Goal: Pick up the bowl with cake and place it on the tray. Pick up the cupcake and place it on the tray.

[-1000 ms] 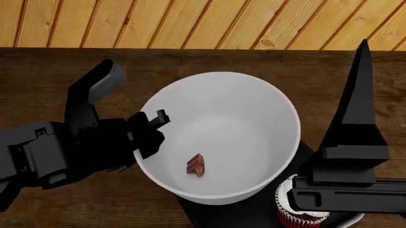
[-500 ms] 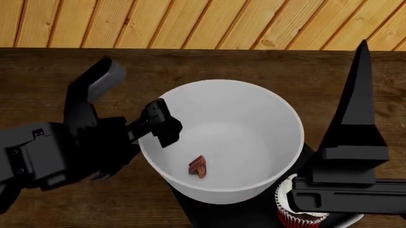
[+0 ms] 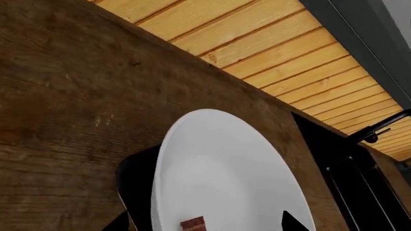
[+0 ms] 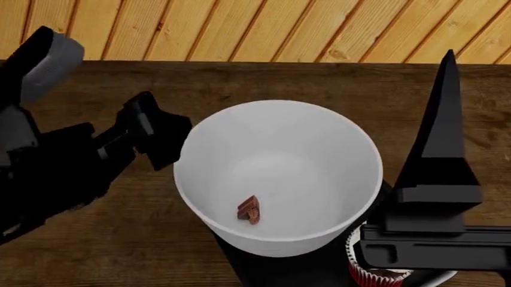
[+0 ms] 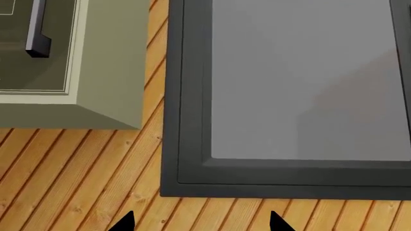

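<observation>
Bowl on tray, dark wood table, plank wall beyond.

The bowl (image 4: pixel 278 176) with the cake (image 4: pixel 249 210) sits on the tray (image 4: pixel 239 263) at centre; the cupcake (image 4: pixel 375 272) peeks out at 5 o'clock under the right arm. The left gripper (image 4: pixel 152 137), released, has backed off to 9 o'clock since a second ago. The right gripper (image 5: pixel 200 224) points at a grey-framed panel (image 5: pixel 301 96), its tips apart.

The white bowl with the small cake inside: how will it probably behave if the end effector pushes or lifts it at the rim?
The bowl looks rigid and glossy, so its smooth wall may slip in a pinch. It is deep and wide, so lifting by one side of the rim would probably tilt it. The tiny cake lies loose on the bottom and would likely slide if the bowl tips.
</observation>
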